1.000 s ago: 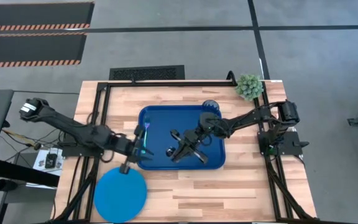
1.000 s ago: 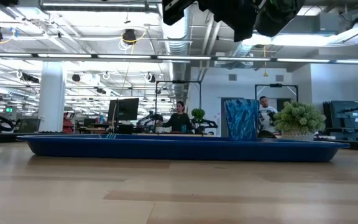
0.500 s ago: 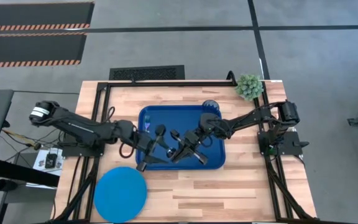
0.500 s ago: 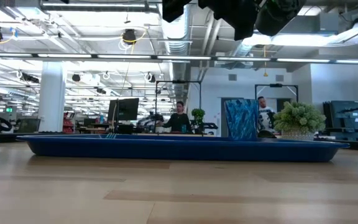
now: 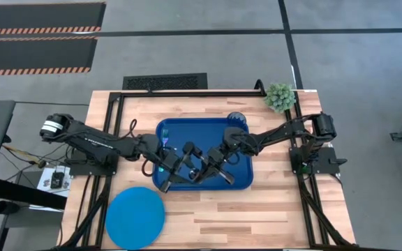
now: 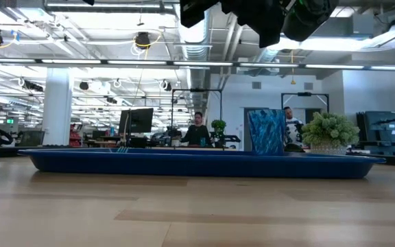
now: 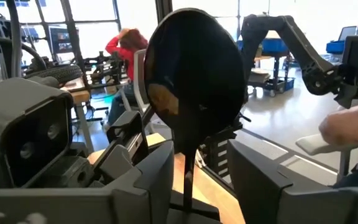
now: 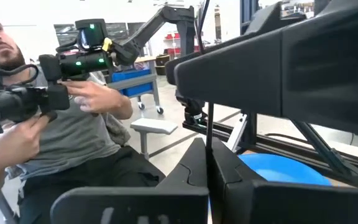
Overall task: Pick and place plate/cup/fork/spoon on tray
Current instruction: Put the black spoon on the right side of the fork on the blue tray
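The dark-blue tray (image 5: 215, 139) lies mid-table. The dark-blue cup (image 5: 236, 118) stands in its far right corner and shows in the low view (image 6: 266, 132). The teal fork (image 5: 165, 141) lies at the tray's left side, partly under my left arm. The bright-blue plate (image 5: 135, 216) lies on the table near the front left. My right gripper (image 5: 202, 169) is shut on the dark spoon (image 7: 194, 81) above the tray. My left gripper (image 5: 180, 166) is open, its fingers (image 7: 157, 180) on either side of the spoon's handle (image 7: 187, 177). My right gripper pinches the spoon's thin handle (image 8: 208, 130) between its two shut fingers (image 8: 194, 165). The spoon stands out beyond the fingertips toward my left gripper. It is lifted clear above the tray.
A small green plant (image 5: 280, 96) stands at the table's far right corner. A black frame rail (image 5: 187, 90) runs along the far edge. A person with hand-held controllers (image 8: 73, 68) sits beyond the table. Bare wood lies in front of the tray.
My left gripper has gone toward the table's right edge, from the tray's left rim in over the tray, up to the spoon held by my right gripper. My right gripper and the spoon have kept still.
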